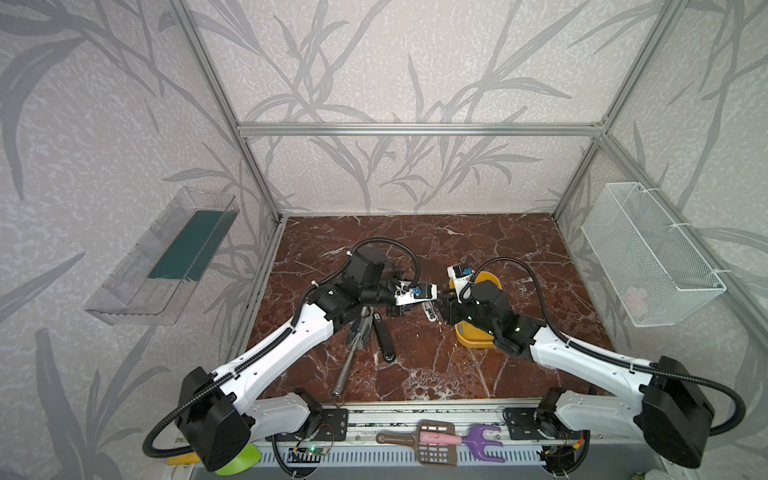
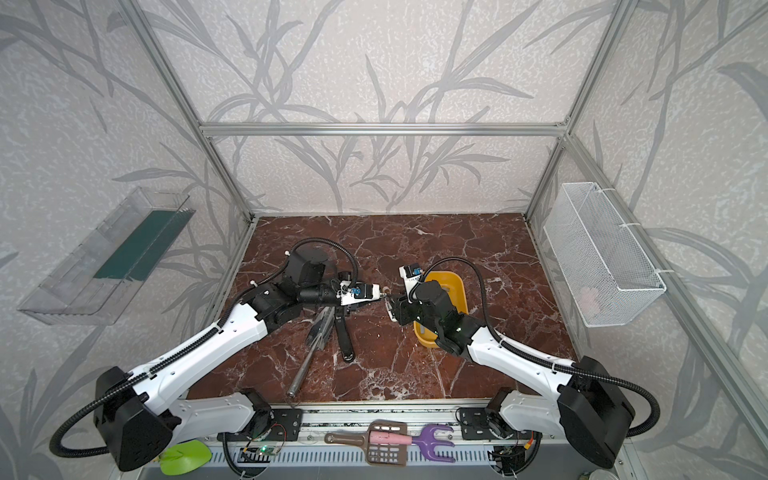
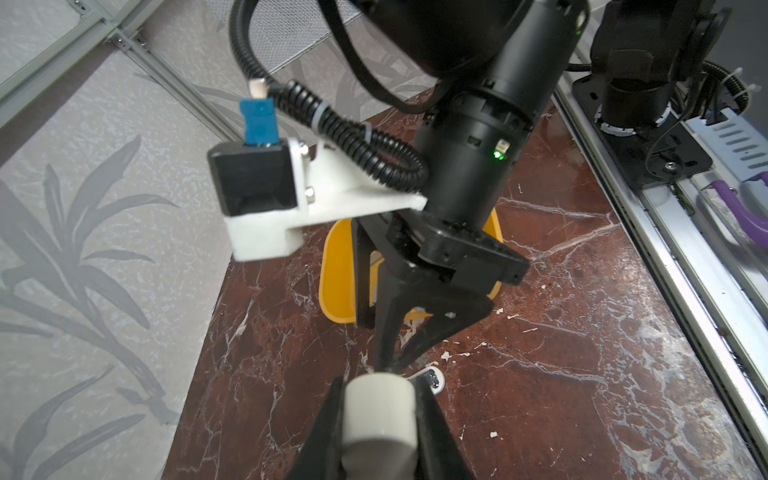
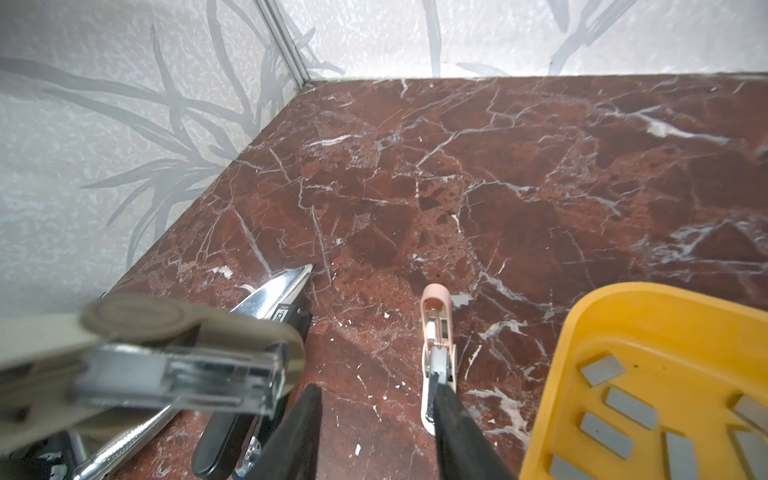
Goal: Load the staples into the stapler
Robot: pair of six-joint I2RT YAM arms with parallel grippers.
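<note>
So the left hand (image 3: 379, 386) is clamping shut on the beige stapler (image 4: 199, 328) and holding it up off the table (image 4: 498, 187), with its metal magazine channel (image 4: 178, 376) showing toward the right hand (image 4: 374, 382). That one is sitting with its jaws partway apart and, as far as I'm seeing, nothing between them. The staples (image 4: 602, 370) are all lying in the yellow tray (image 4: 555, 395) just beside the right hand, so I'm guessing the actual loading isn't started yet. What I'm worrying about: those strips are lying flat on the tray floor, so a pinch is probably going to be skidding them around or snapping one rather than lifting it. Also one of the right hand's fingers (image 4: 453, 424) is up in the air above the little pink stapler (image 4: 435, 316) on the table, so any move straight down is likely knocking it. And the two hands are hanging really close together in both top views, with the beige stapler in mid-air, so a strip could easily be missing that narrow channel and dropping. Containers: the yellow tray is holding about seven grey strips that I'm counting in the right wrist view, with part of it cut off. The white mesh basket (image 1: 652, 257) on the right wall is holding something pale pink I can't make out, and the clear bin (image 1: 124, 291) on the left wall is holding a dark green flat sheet (image 1: 193, 245).
</note>
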